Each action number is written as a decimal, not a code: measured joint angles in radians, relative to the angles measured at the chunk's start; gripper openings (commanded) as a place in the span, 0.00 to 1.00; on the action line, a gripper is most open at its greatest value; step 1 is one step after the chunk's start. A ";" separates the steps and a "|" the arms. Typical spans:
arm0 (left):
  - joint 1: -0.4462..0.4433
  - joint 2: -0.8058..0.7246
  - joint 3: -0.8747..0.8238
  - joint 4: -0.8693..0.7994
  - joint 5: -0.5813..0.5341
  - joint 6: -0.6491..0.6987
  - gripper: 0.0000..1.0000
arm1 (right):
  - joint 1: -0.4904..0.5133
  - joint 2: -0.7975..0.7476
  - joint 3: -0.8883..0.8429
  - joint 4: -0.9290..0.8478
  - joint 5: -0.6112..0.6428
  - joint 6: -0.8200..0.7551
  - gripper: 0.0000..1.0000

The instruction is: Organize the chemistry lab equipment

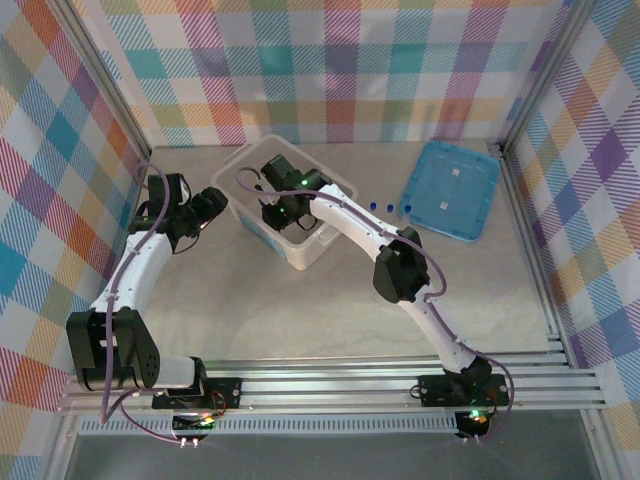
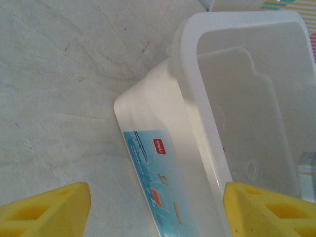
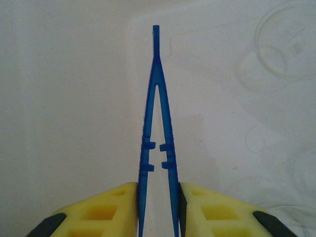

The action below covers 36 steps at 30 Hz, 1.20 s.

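Observation:
The dark blue tweezers [image 3: 157, 123] point away from the camera over the white floor of the translucent box [image 1: 312, 247]. My right gripper [image 3: 158, 210] is shut on their legs, one yellow pad on each side. It reaches down inside the box [image 1: 277, 208]. A clear glass vessel [image 3: 284, 47] lies on the box floor, ahead and to the right of the tweezers. Blue-capped tubes [image 1: 388, 206] lie on the table between the box and the lid. My left gripper [image 2: 157, 212] is open and hangs in the air outside the box, to the left of its left wall [image 2: 197, 103].
The flat blue lid [image 1: 450, 188] lies on the table at the right, near the enclosure's corner post. Plaid walls close in the back and both sides. The box carries a blue label [image 2: 158, 187] on its outer wall.

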 measured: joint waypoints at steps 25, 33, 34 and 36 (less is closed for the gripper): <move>-0.038 0.040 0.007 -0.004 0.013 0.000 0.71 | -0.006 -0.133 -0.073 -0.035 0.031 -0.003 0.51; -0.101 0.042 0.069 0.000 -0.029 -0.002 0.71 | -0.011 -0.496 -0.295 0.039 0.115 0.038 0.57; -0.106 0.042 0.076 -0.001 -0.034 -0.004 0.71 | -0.016 -0.550 -0.350 0.057 0.123 0.054 0.59; -0.114 0.050 0.091 0.000 -0.047 -0.004 0.71 | -0.026 -0.642 -0.460 0.090 0.130 0.091 0.61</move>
